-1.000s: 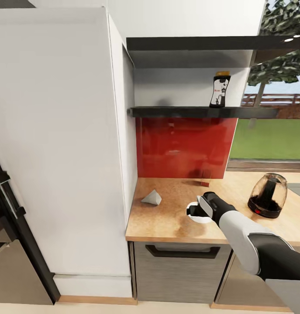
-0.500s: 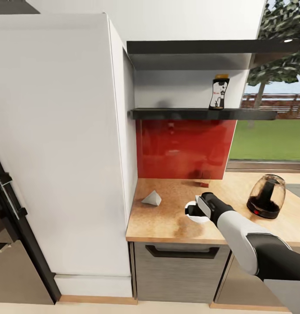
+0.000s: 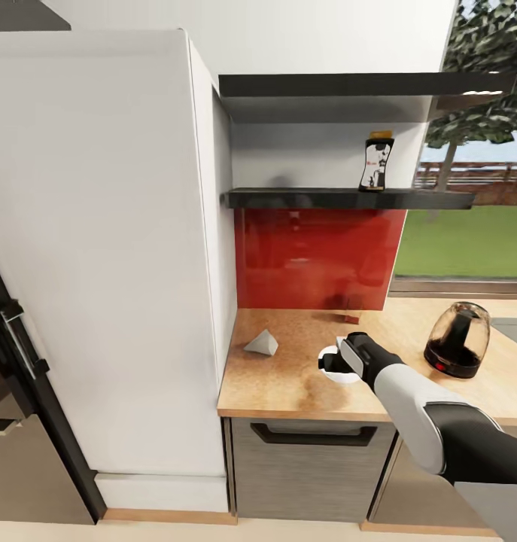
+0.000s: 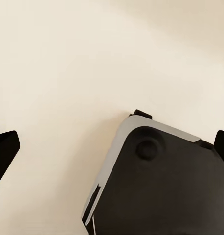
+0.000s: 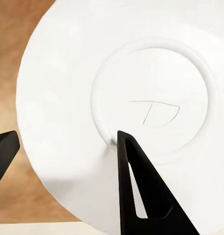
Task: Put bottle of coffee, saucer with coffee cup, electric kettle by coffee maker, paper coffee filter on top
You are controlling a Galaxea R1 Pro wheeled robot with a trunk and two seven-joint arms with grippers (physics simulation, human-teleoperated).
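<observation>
Saucer (image 5: 117, 98) on worktop (image 3: 288, 384), right end effector (image 3: 335, 364) over it, fingers spread, one above the plate, one off its rim.
Filter (image 3: 261, 343) lies nearby; kettle (image 3: 458, 339) farther along; bottle (image 3: 376, 161) upright on shelf (image 3: 303, 198); left end effector (image 4: 112, 152) spread above pale floor.

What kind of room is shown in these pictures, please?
Most likely a home kitchen: a wood-look countertop with an electric kettle, a red backsplash, and a wall shelf holding a coffee bottle.

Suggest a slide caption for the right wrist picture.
Dark fingers straddle the white saucer's rim on the wooden countertop.
</observation>
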